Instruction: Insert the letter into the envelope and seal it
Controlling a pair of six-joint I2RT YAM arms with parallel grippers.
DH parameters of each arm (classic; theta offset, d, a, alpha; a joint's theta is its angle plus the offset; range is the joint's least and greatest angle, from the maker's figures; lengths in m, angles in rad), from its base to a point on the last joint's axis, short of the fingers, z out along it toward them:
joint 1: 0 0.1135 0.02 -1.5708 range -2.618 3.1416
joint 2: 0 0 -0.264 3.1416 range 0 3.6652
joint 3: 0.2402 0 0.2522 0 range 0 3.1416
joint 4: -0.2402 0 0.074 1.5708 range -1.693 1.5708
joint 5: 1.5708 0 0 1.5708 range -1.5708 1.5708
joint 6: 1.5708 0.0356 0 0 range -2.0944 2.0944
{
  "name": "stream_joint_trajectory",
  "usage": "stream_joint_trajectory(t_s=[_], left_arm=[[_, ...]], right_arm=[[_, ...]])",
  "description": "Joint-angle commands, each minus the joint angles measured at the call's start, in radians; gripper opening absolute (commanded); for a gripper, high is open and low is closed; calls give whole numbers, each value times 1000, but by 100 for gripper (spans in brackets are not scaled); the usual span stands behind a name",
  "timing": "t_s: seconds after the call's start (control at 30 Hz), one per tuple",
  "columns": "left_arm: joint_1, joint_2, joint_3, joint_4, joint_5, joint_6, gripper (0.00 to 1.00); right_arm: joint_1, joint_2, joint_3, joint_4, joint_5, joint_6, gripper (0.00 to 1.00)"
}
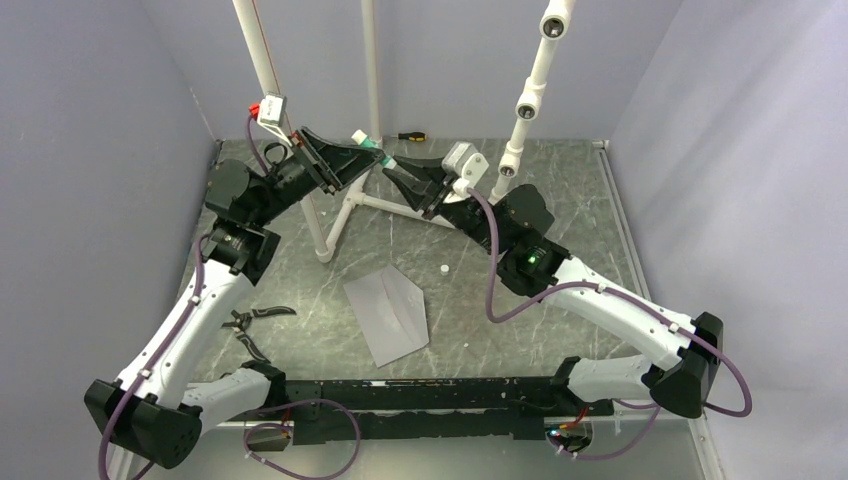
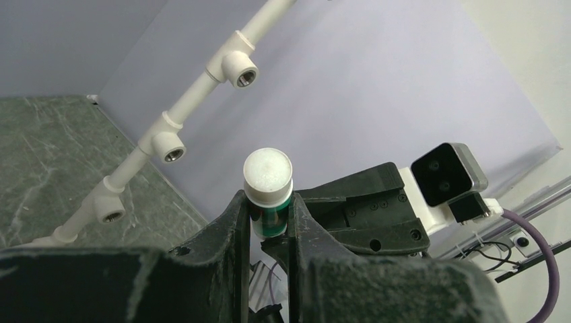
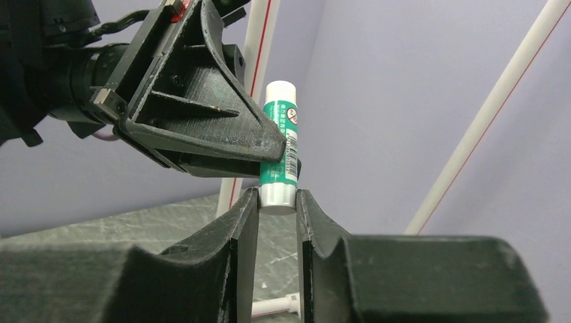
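- Envelope (image 1: 388, 312) flat on table (image 1: 585, 200), touched by neither gripper, well apart from both.
- Left gripper (image 2: 268, 219): narrow, clamped across green body of glue stick (image 2: 268, 176) (white end facing the wrist camera).
- Right gripper (image 3: 277, 202): closed in around silvery lower end of glue stick, fingers (image 3: 246, 222) apparently touching on both sides; firm grip or bare contact, hard to say.
- Both grippers raised, tip to tip over far side of table, close to white pipe frame (image 1: 316, 228).
- Key relation: envelope down and toward near edge from the grippers, about midway between the arms, a touch to the left arm's side; neither arm clearly nearer (judgement).
- Long axis of envelope diagonal, far-left to near-right; fold seams visible, flap open or shut not readable from above.
- Letter: no tan sheet in sight in any view; likely inside envelope already (a guess), so probably the gluing step in hand.
- Next move, most likely: glue stick readied between the two grippers, then carried down and back toward the flap.
- Counts: one envelope, one glue stick, zero loose letters, two grippers, one small white piece (image 1: 443, 268) on table near envelope (maybe a cap), one screwdriver (image 1: 410, 134) at far edge.
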Motion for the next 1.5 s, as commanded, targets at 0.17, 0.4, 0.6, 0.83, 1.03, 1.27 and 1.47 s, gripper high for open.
stream_joint_trajectory(t_s=[0.17,0.4,0.6,0.83,1.03,1.27,1.47], left_arm=[[-3,-34,-13,195,124,85,2],[-3,-48,9,238,216,160,2],[-3,-47,15,283,279,162,2],[-3,-44,26,298,302,156,3],[-3,-36,60,192,242,165,3],[-3,-26,121,-9,148,139,2],[-3,2,141,-54,131,72,2]], right_arm=[[-19,-43,3,263,-15,496,0],[-23,-45,-123,625,61,980,0],[-24,7,-173,753,138,1257,0],[-24,44,-241,817,259,1489,0],[-24,-24,-249,717,232,1215,46],[-24,-147,-215,331,-36,351,76],[-16,-137,-93,32,-199,-134,72]])
